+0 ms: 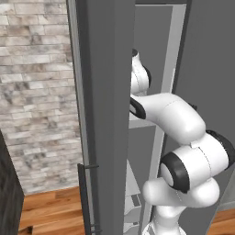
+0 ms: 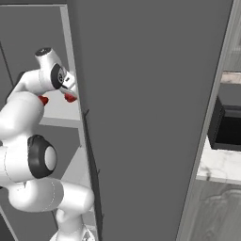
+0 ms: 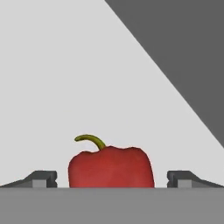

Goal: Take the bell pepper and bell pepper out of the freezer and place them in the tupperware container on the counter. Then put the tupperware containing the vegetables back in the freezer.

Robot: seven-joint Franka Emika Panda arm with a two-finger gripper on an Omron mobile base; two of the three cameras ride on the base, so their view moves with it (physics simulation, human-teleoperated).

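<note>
A glossy red bell pepper (image 3: 111,166) with a curled green stem sits on the pale floor of a freezer shelf, between my open gripper's (image 3: 111,180) two fingertips (image 3: 43,178) and apart from both. In the right base view, the red bell pepper peeks out on either side of my hand on the pale shelf (image 2: 59,115). The arm reaches into the freezer (image 1: 151,55) past its open dark grey door (image 2: 150,117). The tupperware container is out of view.
The open door (image 1: 108,114) stands close on the arm's left, its long handle (image 1: 85,197) low down. A black microwave (image 2: 230,122) sits on the white marble counter (image 2: 219,164) to the right. A brick wall (image 1: 36,92) and wood floor lie left.
</note>
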